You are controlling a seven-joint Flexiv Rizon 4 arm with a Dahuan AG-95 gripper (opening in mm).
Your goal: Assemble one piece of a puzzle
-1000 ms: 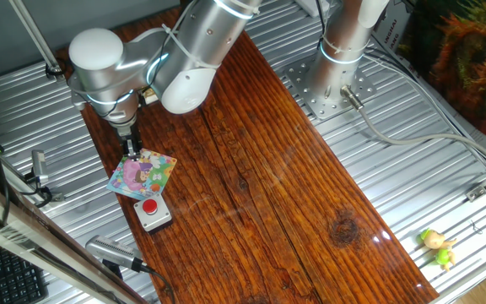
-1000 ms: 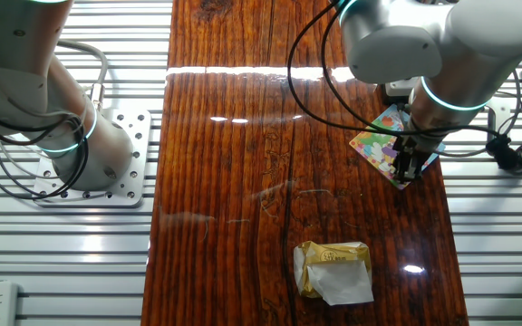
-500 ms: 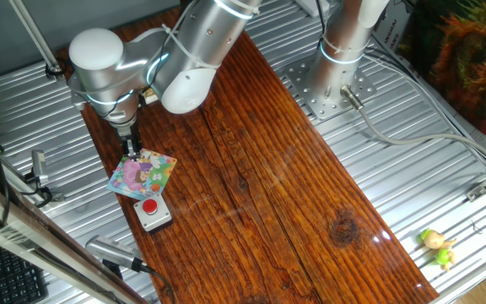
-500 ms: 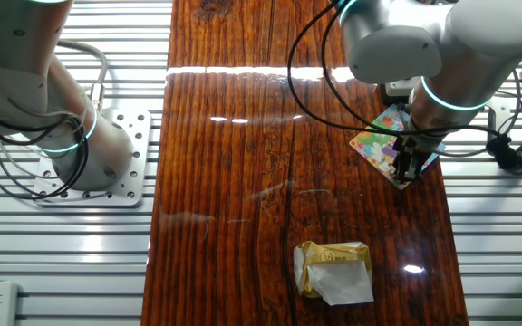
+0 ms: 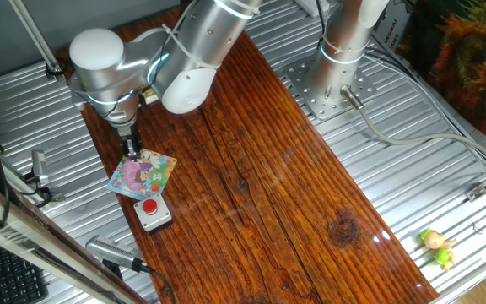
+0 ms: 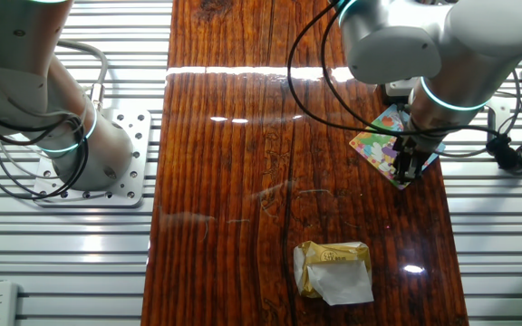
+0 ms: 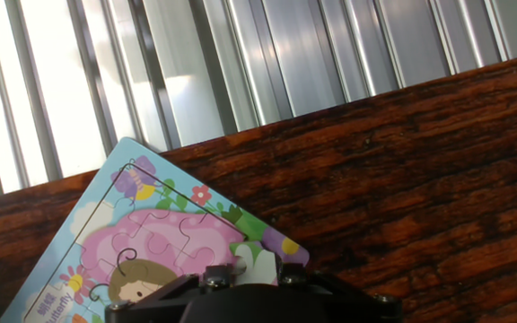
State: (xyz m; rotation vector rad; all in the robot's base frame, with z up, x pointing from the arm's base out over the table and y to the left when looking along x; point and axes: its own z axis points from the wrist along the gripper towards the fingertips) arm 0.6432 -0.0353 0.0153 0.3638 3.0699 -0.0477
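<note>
Pastel pink, yellow and green, the small flat square puzzle board lies near the wooden table's edge. The gripper presses at its corner; the piece seems nearly seated. Its jaws are mostly closed.

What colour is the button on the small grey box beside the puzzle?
Red button, clearest in one fixed view.
</note>
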